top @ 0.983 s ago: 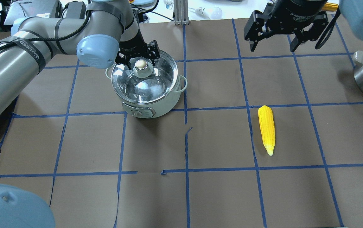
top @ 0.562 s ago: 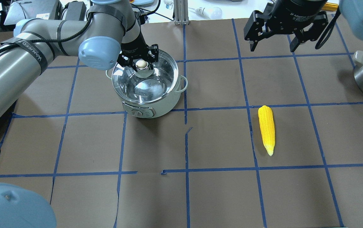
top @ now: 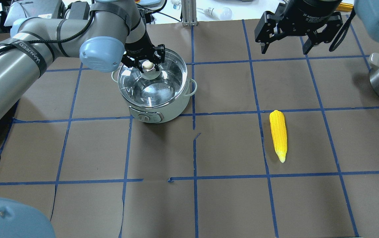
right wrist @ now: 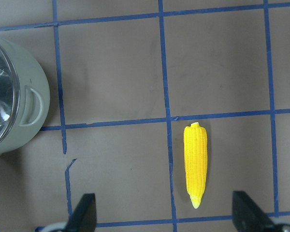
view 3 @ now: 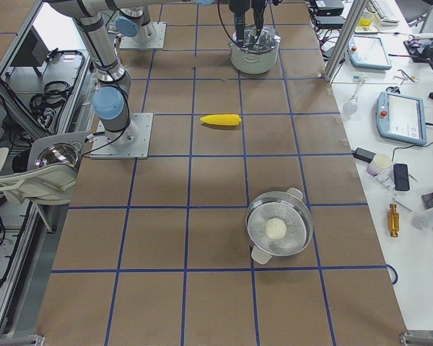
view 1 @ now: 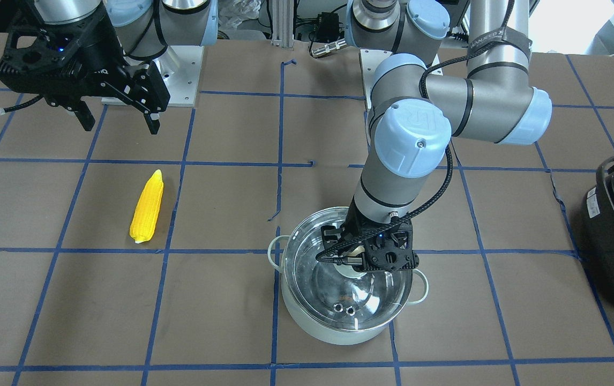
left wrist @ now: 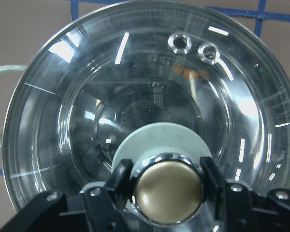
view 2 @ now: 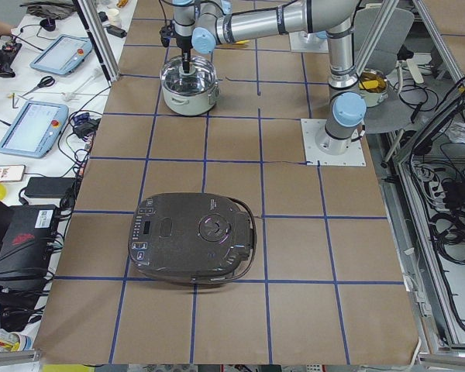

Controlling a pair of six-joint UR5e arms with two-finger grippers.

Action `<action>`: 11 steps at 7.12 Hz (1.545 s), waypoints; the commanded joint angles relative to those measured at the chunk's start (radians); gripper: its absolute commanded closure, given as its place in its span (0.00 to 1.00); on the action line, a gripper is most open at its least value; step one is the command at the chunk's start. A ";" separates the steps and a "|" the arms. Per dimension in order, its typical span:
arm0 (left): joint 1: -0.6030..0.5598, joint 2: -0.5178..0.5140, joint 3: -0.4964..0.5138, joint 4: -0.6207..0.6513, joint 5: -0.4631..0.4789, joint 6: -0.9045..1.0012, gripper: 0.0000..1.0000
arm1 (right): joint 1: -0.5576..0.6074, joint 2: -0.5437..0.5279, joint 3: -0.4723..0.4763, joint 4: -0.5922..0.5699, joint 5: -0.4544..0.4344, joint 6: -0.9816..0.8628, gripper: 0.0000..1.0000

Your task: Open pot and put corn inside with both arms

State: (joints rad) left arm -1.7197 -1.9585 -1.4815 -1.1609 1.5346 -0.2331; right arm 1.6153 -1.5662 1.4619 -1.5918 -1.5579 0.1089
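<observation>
- On the robot's left side of the bench (top: 229, 205), the left tool (top: 147, 63) is clenching the knob (left wrist: 168, 192) of the glass lid (left wrist: 87, 96), which is sitting on the pot (top: 173, 110), seemingly readying a straight lift.
- Right tool (top: 284, 49) is hovering released and empty, high above the bench.
- Corn (top: 278, 134) is lying flat, well apart from the pot, on the right arm's side.
</observation>
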 commanded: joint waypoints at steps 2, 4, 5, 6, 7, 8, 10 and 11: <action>0.022 0.053 0.048 -0.110 0.007 0.063 0.64 | 0.000 0.000 0.000 -0.001 0.001 0.000 0.00; 0.142 0.072 0.070 -0.168 0.065 0.197 0.66 | 0.002 0.000 0.000 0.001 0.001 0.000 0.00; 0.223 0.072 0.064 -0.155 0.058 0.339 0.69 | 0.002 0.000 0.000 0.000 0.001 0.000 0.00; 0.299 0.061 0.063 -0.152 0.055 0.432 0.72 | 0.002 0.000 0.000 -0.001 0.001 0.000 0.00; 0.340 0.046 0.056 -0.152 0.067 0.499 0.82 | 0.002 0.000 0.000 -0.001 0.001 0.000 0.00; 0.403 0.030 0.018 -0.149 0.059 0.571 0.88 | 0.002 0.000 0.000 -0.001 0.001 0.000 0.00; 0.495 0.003 -0.157 0.087 0.059 0.713 0.91 | 0.002 0.000 0.000 -0.001 0.001 0.000 0.00; 0.502 -0.016 -0.243 0.227 0.062 0.724 0.92 | 0.002 -0.002 0.000 0.001 0.001 0.000 0.00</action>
State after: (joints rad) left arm -1.2403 -1.9536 -1.6178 -1.0905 1.5941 0.4520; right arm 1.6172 -1.5664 1.4619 -1.5920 -1.5570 0.1089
